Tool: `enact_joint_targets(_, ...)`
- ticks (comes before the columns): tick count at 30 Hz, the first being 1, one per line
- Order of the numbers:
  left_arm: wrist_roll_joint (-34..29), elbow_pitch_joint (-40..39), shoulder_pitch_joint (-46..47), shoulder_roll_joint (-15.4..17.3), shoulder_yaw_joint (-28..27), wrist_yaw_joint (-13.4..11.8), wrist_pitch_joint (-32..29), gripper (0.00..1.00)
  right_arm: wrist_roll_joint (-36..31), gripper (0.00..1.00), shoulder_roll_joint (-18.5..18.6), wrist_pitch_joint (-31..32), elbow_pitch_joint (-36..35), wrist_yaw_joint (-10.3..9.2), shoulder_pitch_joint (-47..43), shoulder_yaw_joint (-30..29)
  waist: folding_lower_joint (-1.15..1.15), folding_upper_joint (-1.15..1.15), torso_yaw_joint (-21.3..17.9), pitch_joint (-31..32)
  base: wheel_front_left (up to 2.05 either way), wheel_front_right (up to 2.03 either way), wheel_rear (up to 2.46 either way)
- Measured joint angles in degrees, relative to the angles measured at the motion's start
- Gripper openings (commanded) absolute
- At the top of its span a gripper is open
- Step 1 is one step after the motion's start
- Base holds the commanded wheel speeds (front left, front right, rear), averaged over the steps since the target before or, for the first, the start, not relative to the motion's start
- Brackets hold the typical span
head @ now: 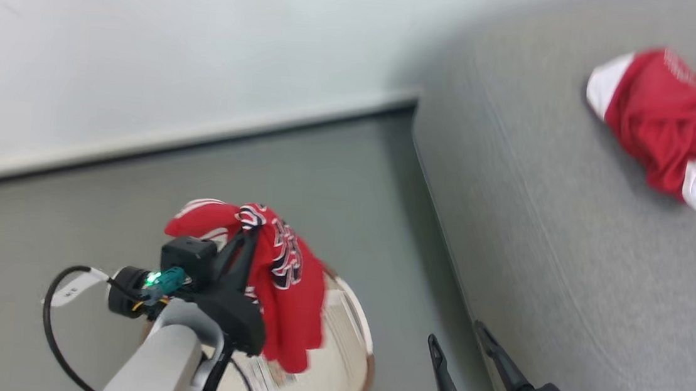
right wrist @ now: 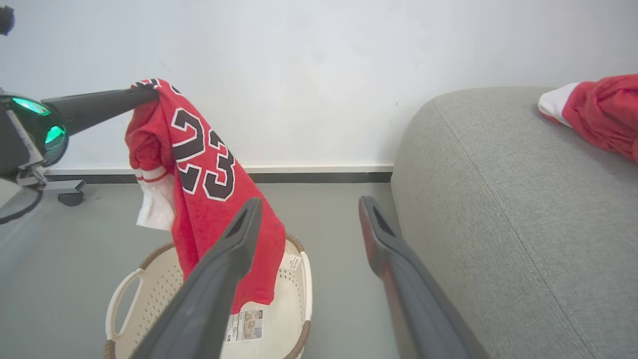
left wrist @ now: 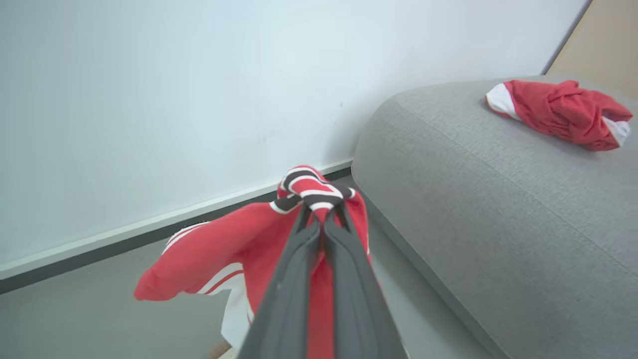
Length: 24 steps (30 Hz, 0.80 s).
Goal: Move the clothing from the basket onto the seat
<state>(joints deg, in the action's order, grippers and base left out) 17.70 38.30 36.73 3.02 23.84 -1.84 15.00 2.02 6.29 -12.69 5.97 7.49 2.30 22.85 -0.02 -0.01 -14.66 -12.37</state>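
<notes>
At lower left of the head view: left gripper (head: 249, 232) pinched tight on the striped trim of the jersey (head: 288, 297), cloth hanging straight down, long axis vertical, hem dipping into the basket (head: 365, 354); can't tell whether touching the bottom. Nothing else in the basket but the label sticker (right wrist: 244, 324), going by the right wrist view. Next along, right gripper (head: 457, 332) with fingers spread, nothing between them, close to the seat's near edge. Further right, the seat (head: 570, 253), top well above the basket rim, another red garment (head: 669, 123) bunched at its far end, well apart from both grippers. Key relation: seat to the right of the loaded gripper, across a strip of bare floor (head: 324, 174). Probably calls for a rightward carry with enough height to keep the hem off the cushion's rounded edge. Right arm nearer the seat but empty; load on the left.
</notes>
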Motion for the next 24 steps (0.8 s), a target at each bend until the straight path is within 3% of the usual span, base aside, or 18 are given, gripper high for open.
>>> enact_joint_targets(11, 2.20, -14.25, -0.43, -0.04, 3.89, -3.88, -3.18, 0.00, 1.00, 1.00, 0.67, 3.20, -3.55, 0.00, -0.83, 0.97, 0.00, -0.01, 6.84, 13.08, 0.00, 0.00, 0.00)
enact_joint_targets(24, 2.63, -20.57, -1.52, 0.76, 5.64, -4.50, -7.42, 0.00, 2.99, 1.00, -0.41, 9.23, 0.19, 0.00, 4.36, 6.26, 0.02, 0.01, 12.66, 17.48, 0.00, 0.00, 0.00)
